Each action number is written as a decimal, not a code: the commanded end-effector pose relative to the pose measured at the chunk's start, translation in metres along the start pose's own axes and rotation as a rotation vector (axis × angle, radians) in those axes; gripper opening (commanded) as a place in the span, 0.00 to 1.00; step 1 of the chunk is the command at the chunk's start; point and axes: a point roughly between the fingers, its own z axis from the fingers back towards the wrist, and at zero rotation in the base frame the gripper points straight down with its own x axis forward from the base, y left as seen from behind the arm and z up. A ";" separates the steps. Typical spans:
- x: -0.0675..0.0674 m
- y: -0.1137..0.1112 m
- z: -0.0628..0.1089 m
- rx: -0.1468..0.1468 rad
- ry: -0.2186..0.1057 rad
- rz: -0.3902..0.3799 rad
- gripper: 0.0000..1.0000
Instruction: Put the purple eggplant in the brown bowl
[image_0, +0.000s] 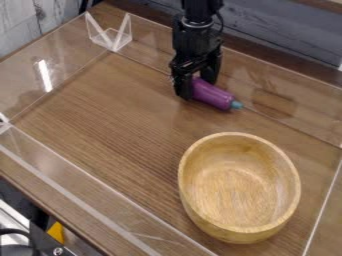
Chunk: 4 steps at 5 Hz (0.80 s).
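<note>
The black claw (195, 82) points straight down, its fingers spread wide around the upper end of the purple eggplant (211, 94), which lies on the wooden desk (107, 120). The brown bowl (242, 186) sits empty, well apart, nearer the camera.

Even bright light, soft low-res pic, glare on clear walls (40, 72)
</note>
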 end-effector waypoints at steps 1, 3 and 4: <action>-0.002 -0.007 0.010 -0.037 -0.019 -0.071 1.00; -0.009 -0.009 0.002 -0.023 -0.019 -0.165 1.00; -0.011 -0.005 0.006 -0.019 -0.025 -0.153 0.00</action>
